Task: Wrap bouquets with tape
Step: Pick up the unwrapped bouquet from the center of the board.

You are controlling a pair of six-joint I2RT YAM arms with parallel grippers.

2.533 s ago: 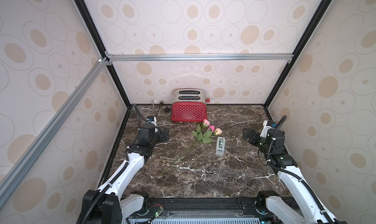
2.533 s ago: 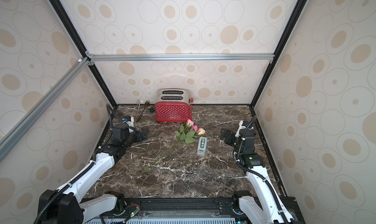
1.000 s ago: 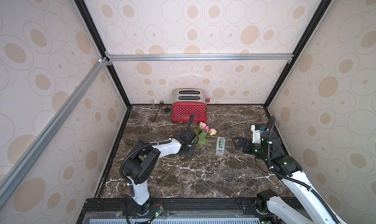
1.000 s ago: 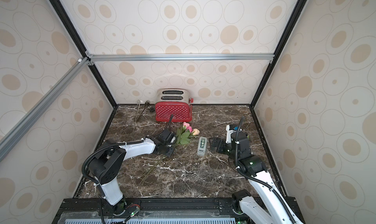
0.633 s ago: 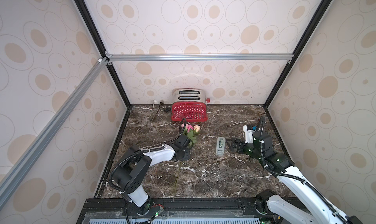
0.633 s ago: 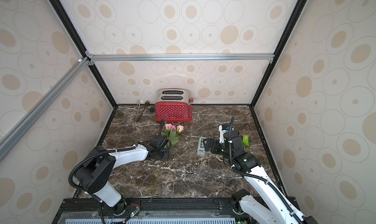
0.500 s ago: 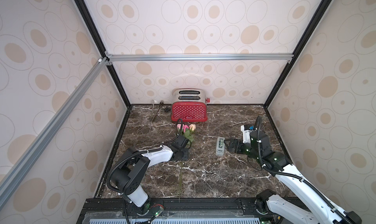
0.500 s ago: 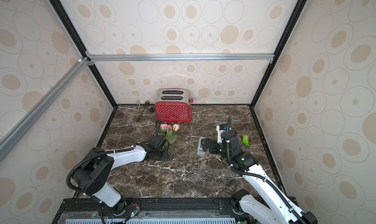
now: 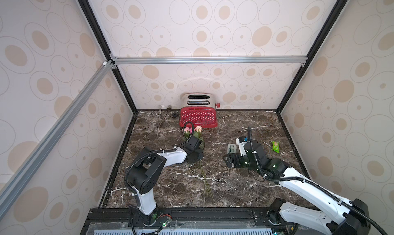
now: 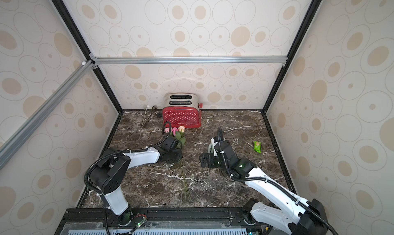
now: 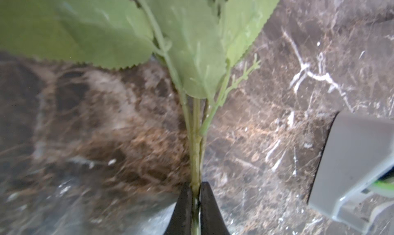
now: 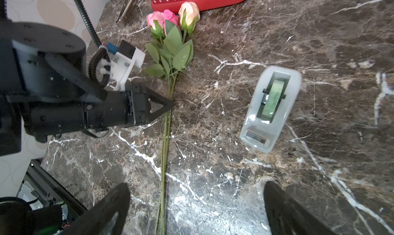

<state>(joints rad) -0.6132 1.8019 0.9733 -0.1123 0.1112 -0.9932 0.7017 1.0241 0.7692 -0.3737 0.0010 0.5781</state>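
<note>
The bouquets are two pink roses and one peach rose with green leaves. They lie on the marble with heads toward the toaster and stems running to the front edge. My left gripper is shut on the bunched stems just below the leaves, and in both top views it covers that spot. The tape, a grey dispenser with a greenish roll, stands right of the flowers, partly behind my right arm in a top view. My right gripper hangs open over the marble between stems and dispenser, holding nothing.
A red dotted toaster stands at the back wall with metal tongs to its left. A small green snack packet lies near the right wall. Patterned walls close in the back and both sides.
The left gripper has dragged the bouquet left and swung its stems round to point at the front edge. The right arm has moved left and forward beside the dispenser, still open.
</note>
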